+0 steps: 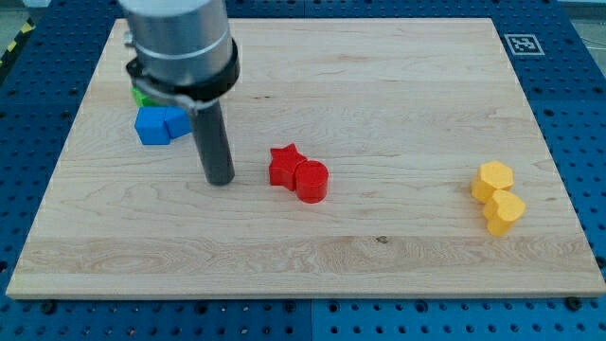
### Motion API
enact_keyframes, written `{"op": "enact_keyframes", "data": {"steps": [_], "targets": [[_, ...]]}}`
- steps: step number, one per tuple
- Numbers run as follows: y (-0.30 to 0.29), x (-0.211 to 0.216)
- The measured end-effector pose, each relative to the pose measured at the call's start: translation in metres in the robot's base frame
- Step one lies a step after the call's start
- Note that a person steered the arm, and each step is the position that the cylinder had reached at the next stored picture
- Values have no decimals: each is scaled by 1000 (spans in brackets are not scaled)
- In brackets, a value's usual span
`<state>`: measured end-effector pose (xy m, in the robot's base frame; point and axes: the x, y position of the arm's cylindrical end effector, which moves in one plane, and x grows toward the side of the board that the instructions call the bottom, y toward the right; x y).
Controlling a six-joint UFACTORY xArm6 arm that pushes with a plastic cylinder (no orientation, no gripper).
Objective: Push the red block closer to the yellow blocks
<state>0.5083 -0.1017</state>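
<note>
A red star block (283, 163) and a red round block (311, 180) touch each other near the board's middle. Two yellow blocks sit at the view's right: a hexagon (493, 178) and a heart-like one (504, 212) just below it, touching. My tip (220, 180) rests on the board to the left of the red star, a short gap apart from it. The yellow blocks are far to the right of the red ones.
Two blue blocks (159, 124) lie at the upper left, next to the rod. A green block (139, 95) is mostly hidden behind the arm. The wooden board (379, 256) lies on a blue perforated table. A fiducial tag (523, 43) marks the top right corner.
</note>
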Motion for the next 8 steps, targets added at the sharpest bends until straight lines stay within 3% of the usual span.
{"op": "enact_keyframes", "data": {"steps": [2,3,4,6,7,8], "targets": [[20,6],[-14,-20],[-6,-42],[63,12],[51,11],[20,-28]]}}
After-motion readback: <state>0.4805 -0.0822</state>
